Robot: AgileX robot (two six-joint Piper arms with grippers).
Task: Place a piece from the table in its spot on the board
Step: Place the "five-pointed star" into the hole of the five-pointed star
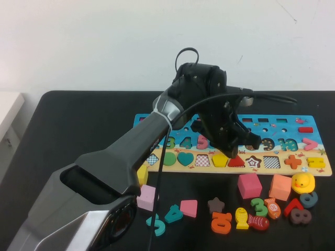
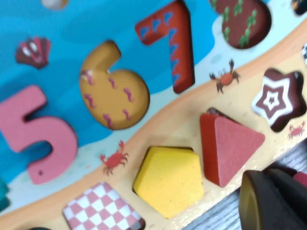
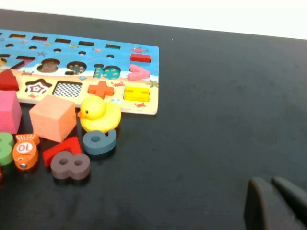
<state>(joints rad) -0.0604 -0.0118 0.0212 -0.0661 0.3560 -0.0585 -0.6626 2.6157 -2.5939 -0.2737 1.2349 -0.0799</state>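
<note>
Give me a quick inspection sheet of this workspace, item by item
Surface: black table, white wall behind.
Job's things: puzzle board; red triangle sits tilted in its slot, yellow pentagon seated.
Clutter: loose numbers and blocks in front of the board, plus yellow duck, pink cube, orange cube.
Grippers: left gripper over the board beside the triangle, holding nothing; right gripper over bare table, off to the board's right.
Cables: black cable along the left arm.
Surroundings: white piece of furniture at the table's left.

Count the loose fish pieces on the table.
3: yellow fish and red fish side by side at the near edge, orange fish behind them. The left arm may hide more. Left gripper above the board; right gripper over bare table.
</note>
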